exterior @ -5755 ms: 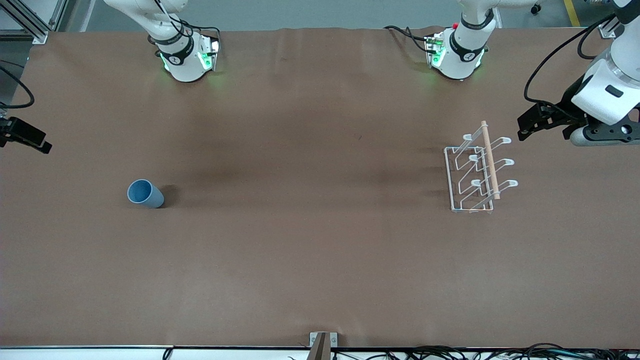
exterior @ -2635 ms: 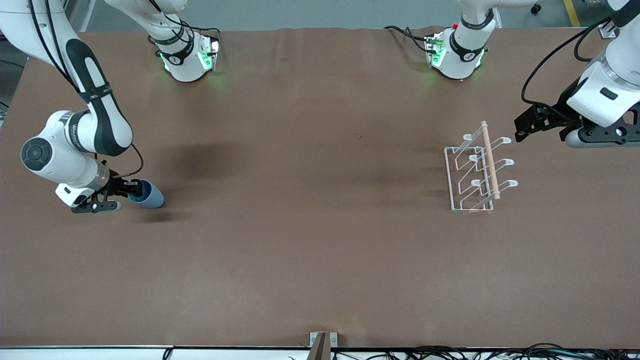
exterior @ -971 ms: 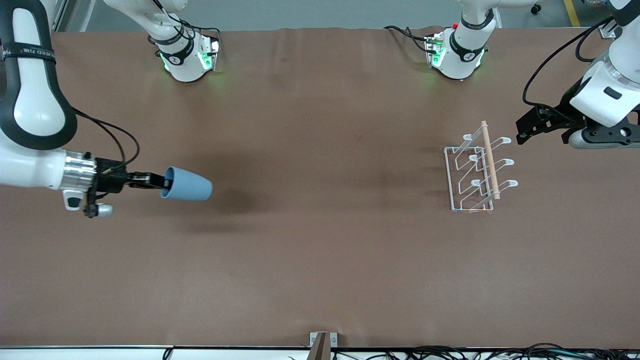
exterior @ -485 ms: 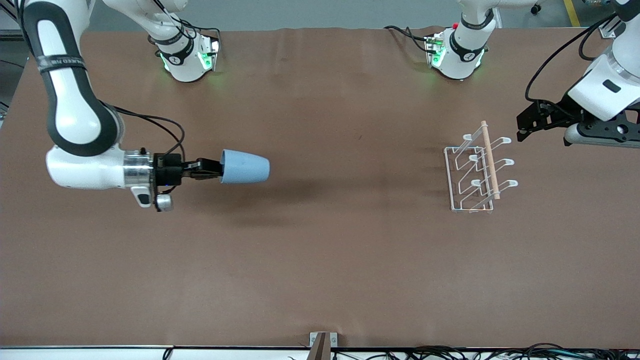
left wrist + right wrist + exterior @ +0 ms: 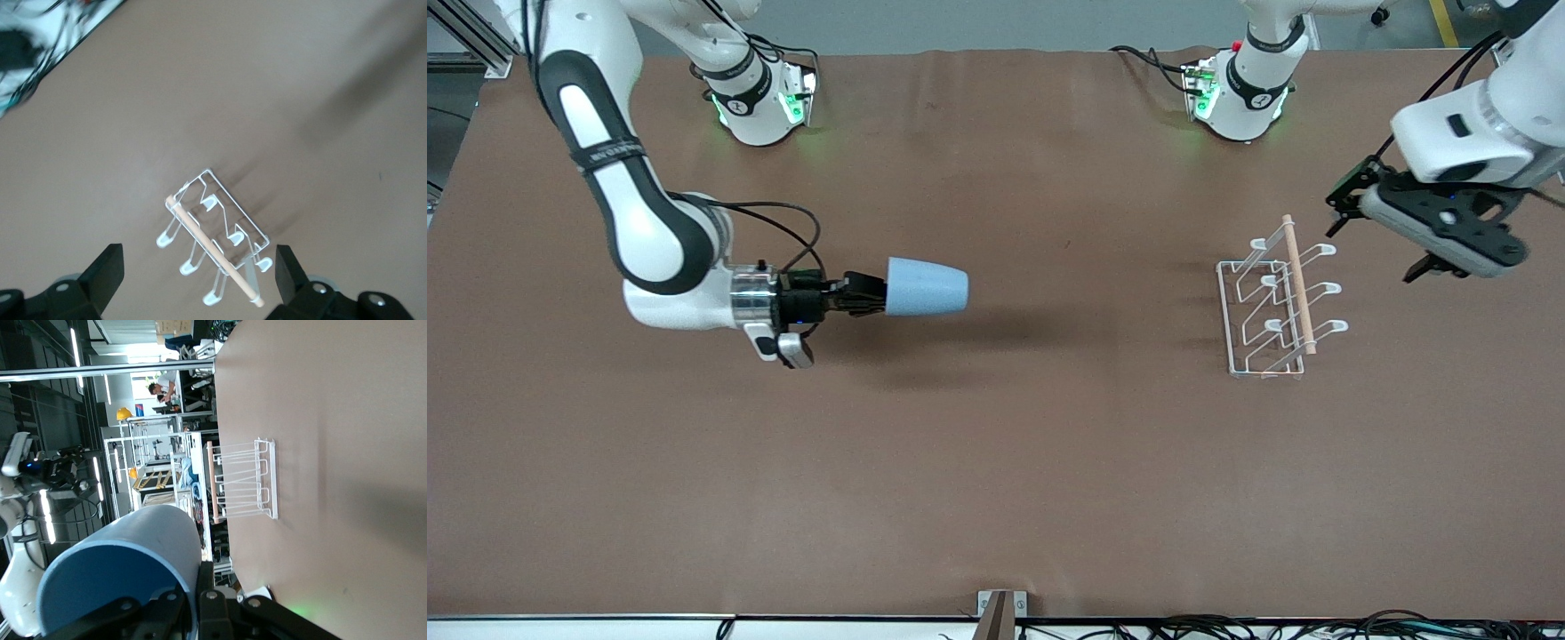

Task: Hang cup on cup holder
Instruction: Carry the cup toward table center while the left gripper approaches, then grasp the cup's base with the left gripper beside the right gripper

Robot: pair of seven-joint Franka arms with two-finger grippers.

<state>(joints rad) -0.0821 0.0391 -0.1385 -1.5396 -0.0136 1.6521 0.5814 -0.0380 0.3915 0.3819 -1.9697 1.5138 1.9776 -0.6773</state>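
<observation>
Front view, cup: the small light-blue smooth tapered tumbler (image 5: 927,286) is held in the air over the brown table (image 5: 996,462), between the table's middle and the right arm's end; its long axis lies level, closed bottom pointing toward the rack, rim toward the gripper.
Front view, right gripper (image 5: 869,295): fingers pressed together on the tumbler's rim wall, pinching it.
Front view, cup holder: the white wire rack with looped prongs and a light wooden top rod (image 5: 1276,298) stands on the table near the left arm's end, well apart from the tumbler; the rod's far end is higher in the view.
Front view, left gripper (image 5: 1376,229): fingers spread, empty, in the air just beside the rack, toward the table's end.
Left wrist view: rack (image 5: 217,239) seen below, between the spread fingers (image 5: 110,270).
Right wrist view: tumbler's open mouth (image 5: 123,580) close up, wall clamped; rack (image 5: 243,480) upright on the table.
Writing: none readable.
</observation>
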